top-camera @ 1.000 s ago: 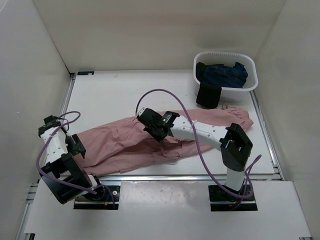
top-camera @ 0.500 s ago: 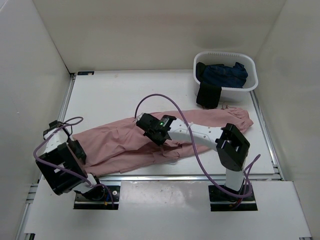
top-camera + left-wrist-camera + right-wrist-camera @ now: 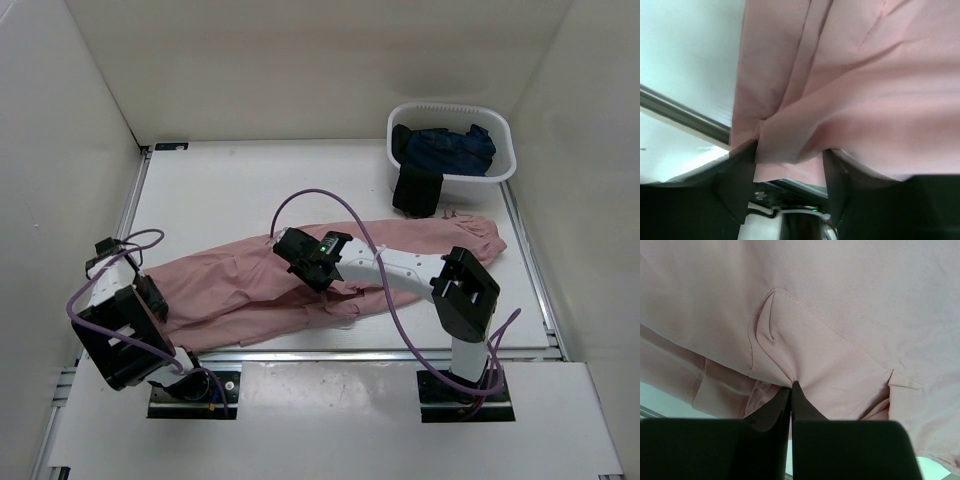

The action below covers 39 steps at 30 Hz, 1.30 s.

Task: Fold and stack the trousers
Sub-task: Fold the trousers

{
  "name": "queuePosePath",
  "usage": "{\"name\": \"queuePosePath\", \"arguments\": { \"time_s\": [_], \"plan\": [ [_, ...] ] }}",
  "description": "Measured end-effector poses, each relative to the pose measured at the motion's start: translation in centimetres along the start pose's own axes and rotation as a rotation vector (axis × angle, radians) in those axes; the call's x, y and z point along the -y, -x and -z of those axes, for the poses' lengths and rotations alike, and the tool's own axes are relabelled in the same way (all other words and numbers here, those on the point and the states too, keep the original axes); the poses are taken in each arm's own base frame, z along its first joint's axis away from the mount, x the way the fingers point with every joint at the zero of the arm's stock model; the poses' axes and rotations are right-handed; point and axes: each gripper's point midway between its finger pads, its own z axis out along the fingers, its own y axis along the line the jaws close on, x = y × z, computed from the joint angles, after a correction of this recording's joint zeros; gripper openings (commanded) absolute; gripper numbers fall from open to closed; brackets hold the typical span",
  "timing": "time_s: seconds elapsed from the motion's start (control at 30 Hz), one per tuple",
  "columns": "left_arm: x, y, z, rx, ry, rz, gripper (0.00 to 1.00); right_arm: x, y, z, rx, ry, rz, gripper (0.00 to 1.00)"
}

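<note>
The dusty-pink trousers (image 3: 230, 285) lie stretched across the table, from the leg ends at the near left to the waist (image 3: 470, 235) at the right. My left gripper (image 3: 152, 297) is at the leg ends. In the left wrist view its jaws (image 3: 790, 167) stand partway closed, with the bunched hem (image 3: 785, 150) filling the gap and touching both fingers. My right gripper (image 3: 293, 250) is over the middle of the trousers, shut tight on a small pinch of fabric (image 3: 791, 383) beside a pocket seam.
A white basket (image 3: 505, 165) stands at the back right with dark blue garments (image 3: 445, 148) in it, and a black one (image 3: 415, 190) hangs over its front rim, close to the waist. Tall white walls close in the table. A metal rail (image 3: 330, 355) runs along the near edge.
My left jaws have closed in from wide apart onto the leg hem, and the left arm has dropped slightly. My right gripper drifted a little nearer with its pinch of fabric.
</note>
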Motion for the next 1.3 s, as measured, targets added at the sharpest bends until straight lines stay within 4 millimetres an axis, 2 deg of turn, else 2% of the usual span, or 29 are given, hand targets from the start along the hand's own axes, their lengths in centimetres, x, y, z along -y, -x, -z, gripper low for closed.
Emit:
{"name": "queuePosePath", "arguments": {
  "time_s": [0.1, 0.27, 0.33, 0.53, 0.6, 0.67, 0.73, 0.9, 1.0, 1.03, 1.1, 1.13, 1.17, 1.23, 1.27, 1.3],
  "plan": [
    [0.5, 0.2, -0.1, 0.005, -0.03, 0.001, 0.14, 0.0, 0.0, 0.0, 0.0, 0.0, -0.001, 0.0],
    [0.8, 0.0, 0.1, -0.005, -0.056, 0.006, 0.14, 0.0, 0.0, 0.1, 0.0, -0.001, -0.011, 0.0],
    [0.4, 0.2, 0.8, -0.005, -0.058, 0.027, 0.14, 0.1, 0.0, 0.4, 0.004, -0.004, -0.015, 0.0],
    [-1.5, 3.7, 6.6, 0.109, -0.064, 0.101, 0.14, 0.7, 0.6, 3.5, 0.063, 0.001, -0.022, 0.0],
    [-1.8, 3.8, 8.1, 0.13, -0.061, 0.107, 0.14, 0.6, 0.6, 4.4, 0.076, 0.007, -0.011, 0.0],
    [-1.9, 3.0, 8.8, 0.119, -0.053, 0.107, 0.14, 0.4, 0.2, 4.8, 0.067, 0.016, 0.008, 0.0],
    [-2.2, 1.5, 8.4, 0.088, -0.026, 0.105, 0.14, -0.2, -0.4, 4.6, 0.047, 0.043, 0.025, 0.0],
    [-2.6, -4.8, 4.8, -0.09, 0.042, 0.086, 0.14, -1.8, -2.8, 3.2, -0.038, 0.113, 0.053, 0.0],
    [-2.8, -7.6, 3.2, -0.182, 0.073, 0.071, 0.14, -2.6, -3.8, 1.9, -0.089, 0.139, 0.069, 0.02],
    [-2.9, -8.1, 2.8, -0.194, 0.087, 0.07, 0.14, -2.8, -4.4, 1.5, -0.106, 0.146, 0.074, 0.05],
    [-3.4, -8.9, 2.0, -0.203, 0.118, 0.072, 0.16, -2.9, -5.8, 1.0, -0.141, 0.15, 0.086, 0.23],
    [-3.6, -9.3, 1.7, -0.211, 0.132, 0.076, 0.18, -2.9, -6.4, 0.8, -0.156, 0.149, 0.091, 0.44],
    [-3.8, -9.6, 1.4, -0.216, 0.143, 0.082, 0.34, -2.9, -6.9, 0.7, -0.17, 0.148, 0.092, 0.57],
    [-4.3, -9.8, 1.1, -0.224, 0.164, 0.096, 0.61, -2.8, -7.7, 0.5, -0.195, 0.148, 0.104, 0.7],
    [-4.5, -9.8, 1.1, -0.225, 0.171, 0.099, 0.69, -2.7, -8.0, 0.5, -0.2, 0.151, 0.106, 0.74],
    [-4.7, -9.7, 1.1, -0.224, 0.179, 0.107, 0.71, -2.6, -8.1, 0.7, -0.201, 0.153, 0.1, 0.76]
  ]
}}
